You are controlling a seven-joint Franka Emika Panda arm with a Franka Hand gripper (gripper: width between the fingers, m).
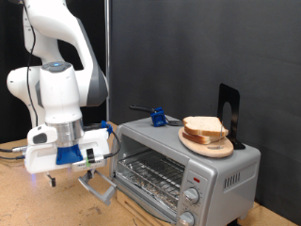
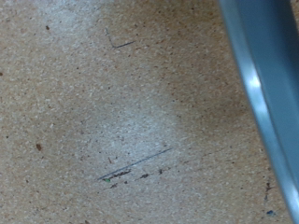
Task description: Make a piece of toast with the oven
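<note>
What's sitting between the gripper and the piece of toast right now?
In the exterior view, the oven's silver top and open door lie between the gripper, low beside the door, and the piece of toast on the wooden plate atop it.

You're in a lab test bay, black backdrop curtain, particleboard desk, lone oven, robot arm.

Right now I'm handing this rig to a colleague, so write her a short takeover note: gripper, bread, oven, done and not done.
Gripper: low over the wooden table, at the exterior view's left of the oven; nothing shows between its jaws.
Piece of toast: on the round wooden plate on top of the oven.
Oven door: only partly lowered, rack visible.
Left: bread is not yet in the oven.
</note>
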